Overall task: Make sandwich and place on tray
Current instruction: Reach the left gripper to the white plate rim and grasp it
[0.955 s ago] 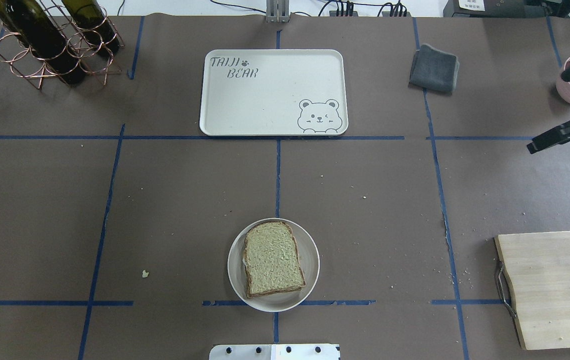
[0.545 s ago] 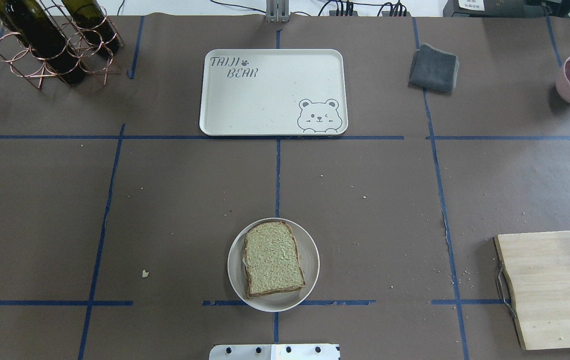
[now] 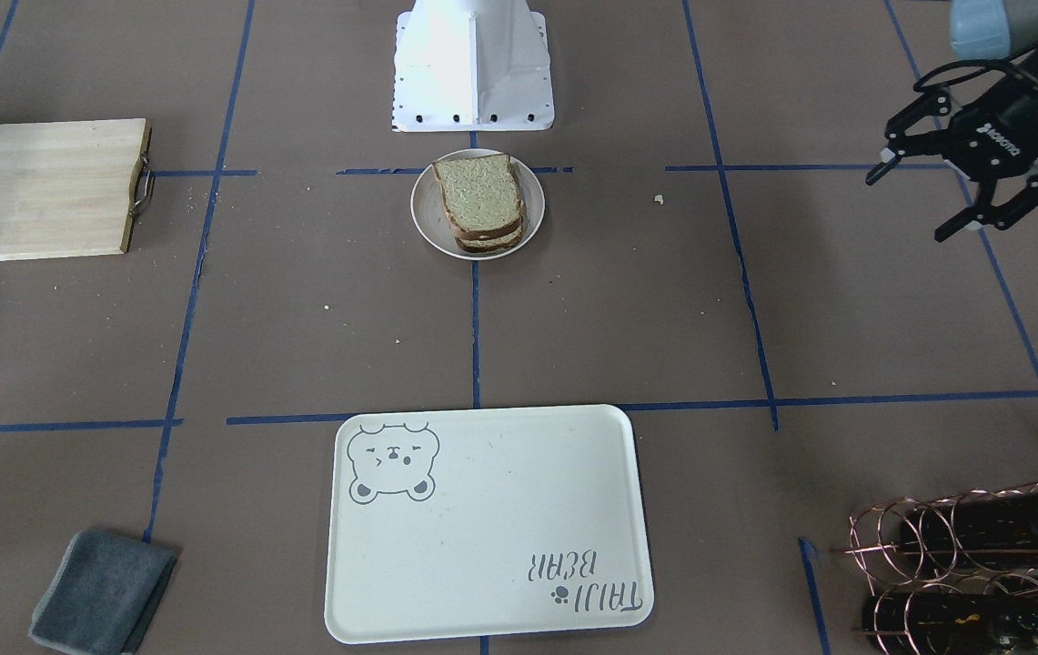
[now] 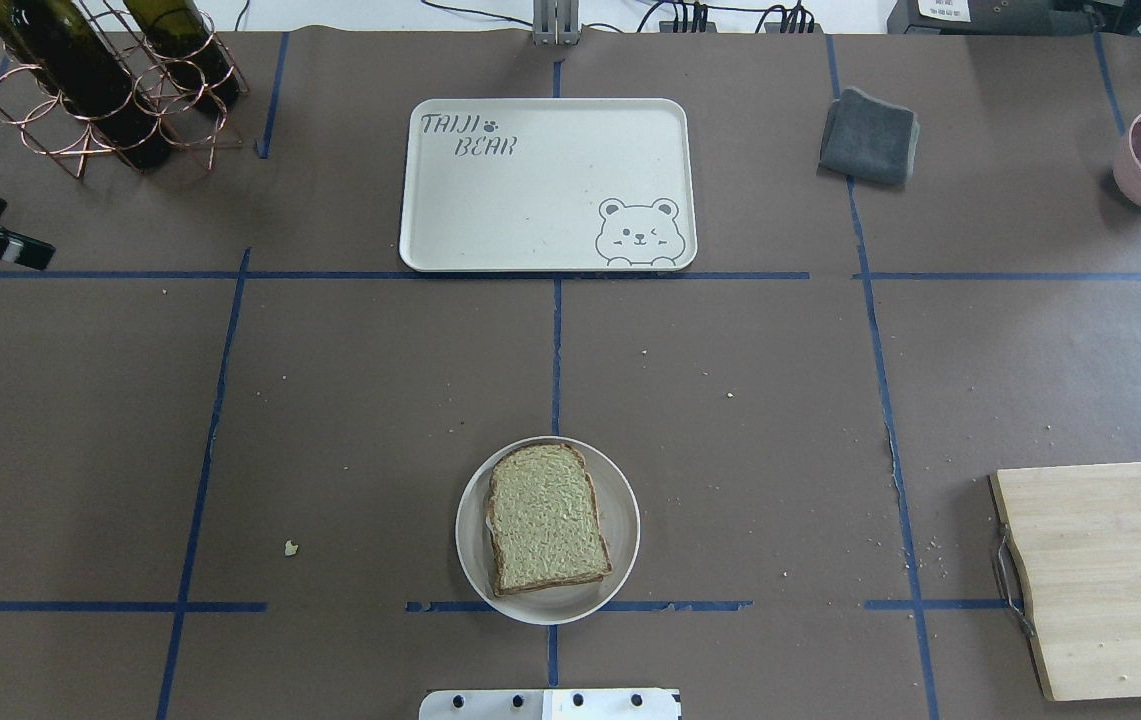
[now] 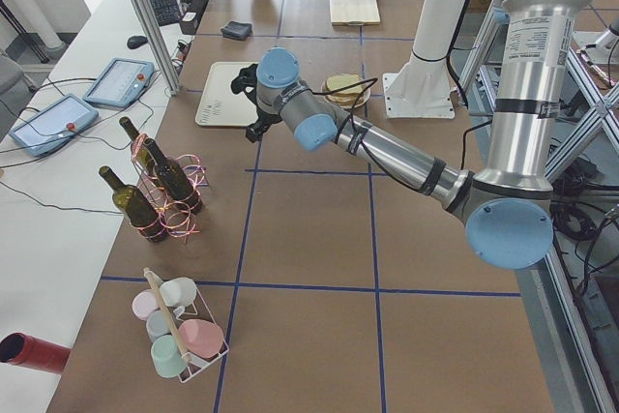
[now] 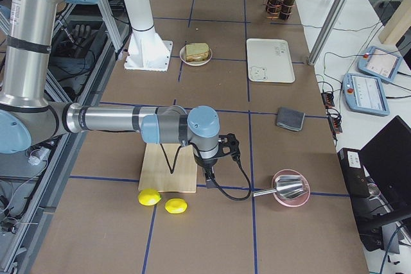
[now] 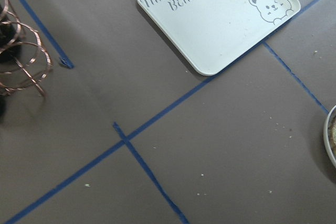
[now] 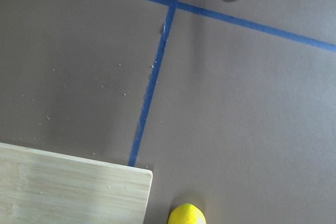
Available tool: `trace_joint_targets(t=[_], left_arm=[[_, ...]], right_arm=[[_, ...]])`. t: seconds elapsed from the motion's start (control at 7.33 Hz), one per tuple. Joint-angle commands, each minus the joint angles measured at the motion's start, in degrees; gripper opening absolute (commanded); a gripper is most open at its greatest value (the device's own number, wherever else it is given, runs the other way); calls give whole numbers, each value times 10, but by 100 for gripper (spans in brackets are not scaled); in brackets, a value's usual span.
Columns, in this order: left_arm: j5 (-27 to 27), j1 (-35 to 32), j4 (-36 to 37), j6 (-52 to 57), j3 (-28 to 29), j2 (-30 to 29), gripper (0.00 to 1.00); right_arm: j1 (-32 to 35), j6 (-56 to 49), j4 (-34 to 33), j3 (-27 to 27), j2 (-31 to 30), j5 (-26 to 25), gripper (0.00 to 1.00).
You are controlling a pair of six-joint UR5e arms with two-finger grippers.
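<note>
cream tray (image 4: 530,200) (grey bear print), tan brown-crusted sandwich (image 4: 545,520), white plate (image 4: 622,530), grey cloth (image 4: 868,137)

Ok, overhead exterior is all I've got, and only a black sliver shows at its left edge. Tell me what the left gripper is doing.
Observer: In the front-facing view the left gripper hangs in the air, jaws spread, nothing between them.
Operator: Now check the sandwich on the small round white plate. I see one slice.
Observer: Front-facing shows two brown-crusted tan bread slices stacked, with a thin pale layer between them.
Operator: Find the right arm.
Observer: The right-side view has the right gripper beside the pale wooden board, near two yellow lemons. It is open.
</note>
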Motion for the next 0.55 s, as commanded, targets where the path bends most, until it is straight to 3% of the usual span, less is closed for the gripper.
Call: trace_joint_targets(t=[0.0,0.27,0.41], left_arm=[[107,144,-57,-263,-19,-12,100],[269,307,-69,-478,-16,-69,100],[327,359,-69,-526,-12,-82,100]], right_arm=[[2,-3,-5,-3,-11,-7,100],[2,-1,-4,-4,-12,-9,100],[2,0,-4,-4,-12,-9,100]])
